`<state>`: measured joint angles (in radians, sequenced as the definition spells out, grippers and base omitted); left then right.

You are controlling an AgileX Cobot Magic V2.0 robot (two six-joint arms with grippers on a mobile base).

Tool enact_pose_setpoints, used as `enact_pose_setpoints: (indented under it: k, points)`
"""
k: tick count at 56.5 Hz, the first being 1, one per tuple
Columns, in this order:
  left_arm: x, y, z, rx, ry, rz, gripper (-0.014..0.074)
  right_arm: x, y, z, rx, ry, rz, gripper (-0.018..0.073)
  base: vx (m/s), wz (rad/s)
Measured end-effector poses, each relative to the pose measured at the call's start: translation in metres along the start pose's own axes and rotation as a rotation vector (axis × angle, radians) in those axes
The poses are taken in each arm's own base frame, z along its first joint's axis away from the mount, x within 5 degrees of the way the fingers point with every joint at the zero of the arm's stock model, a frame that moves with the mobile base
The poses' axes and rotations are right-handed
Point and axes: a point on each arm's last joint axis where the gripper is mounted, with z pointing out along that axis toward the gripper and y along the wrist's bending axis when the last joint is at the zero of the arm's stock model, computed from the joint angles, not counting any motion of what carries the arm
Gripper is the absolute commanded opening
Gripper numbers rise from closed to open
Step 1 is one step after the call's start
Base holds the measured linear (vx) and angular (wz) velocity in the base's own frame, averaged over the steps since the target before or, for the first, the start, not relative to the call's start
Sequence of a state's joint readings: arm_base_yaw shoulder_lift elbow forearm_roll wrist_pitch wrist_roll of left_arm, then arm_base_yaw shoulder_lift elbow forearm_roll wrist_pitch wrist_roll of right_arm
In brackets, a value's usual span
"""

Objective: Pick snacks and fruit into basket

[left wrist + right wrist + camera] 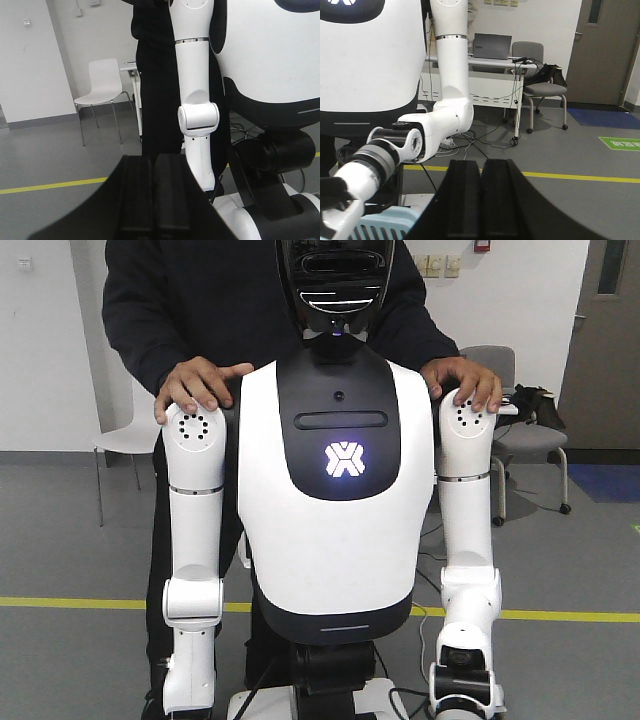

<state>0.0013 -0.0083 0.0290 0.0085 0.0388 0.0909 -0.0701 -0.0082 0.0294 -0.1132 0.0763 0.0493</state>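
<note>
No snacks or fruit show in any view. A light blue slotted basket [395, 218] peeks in at the bottom left corner of the right wrist view, below the robot's white forearm [435, 122]. My left gripper [154, 160] is shut, its two black fingers pressed together with nothing between them, and it points at the robot's torso and a hanging white arm [197, 100]. My right gripper [482, 163] is also shut and empty, held above the grey floor. In the front view both arms hang down and their grippers fall below the frame.
A person in dark clothes [200, 300] stands behind the robot with a hand on each shoulder. A white chair [102, 85] is by the wall. A desk with a laptop [492, 46], an office chair [540, 87], floor cables and a yellow floor line [580, 177] lie beyond.
</note>
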Motion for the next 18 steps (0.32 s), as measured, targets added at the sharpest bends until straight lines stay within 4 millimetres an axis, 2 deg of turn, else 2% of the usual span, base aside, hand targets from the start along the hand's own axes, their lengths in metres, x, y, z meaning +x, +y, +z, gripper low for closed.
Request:
enact_pose_setpoints:
  k: [18]
  points:
    - [0.0000,0.0000,0.0000,0.000,0.000,0.000,0.0000,0.0000,0.0000,0.0000,0.000,0.000,0.000,-0.0012,0.00,0.00]
